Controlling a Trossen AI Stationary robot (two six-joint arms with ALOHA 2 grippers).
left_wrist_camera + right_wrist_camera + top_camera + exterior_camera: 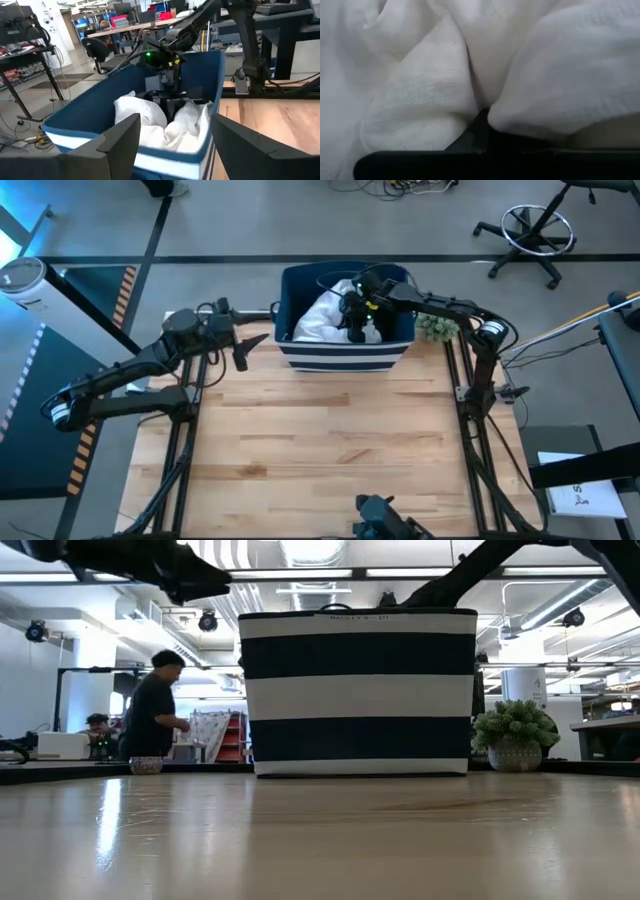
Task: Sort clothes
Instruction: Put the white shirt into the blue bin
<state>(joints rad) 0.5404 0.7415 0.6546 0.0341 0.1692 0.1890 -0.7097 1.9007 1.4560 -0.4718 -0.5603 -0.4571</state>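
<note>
Where white garment point(420, 95) folds, right tool point(357, 328) buried.

White garment point(325, 315) buries the right end effector point(356, 330) (fingertips unseen)

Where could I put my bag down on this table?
The wooden table lies bare in front of the striped bin, between the two arms. The back edge is crowded: the bin, a small plant, and the right hand down in the white garment.

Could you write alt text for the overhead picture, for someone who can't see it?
The right gripper reaches down into a navy striped bin holding a white garment. The left gripper hangs open beside the bin, above a wooden table.
</note>
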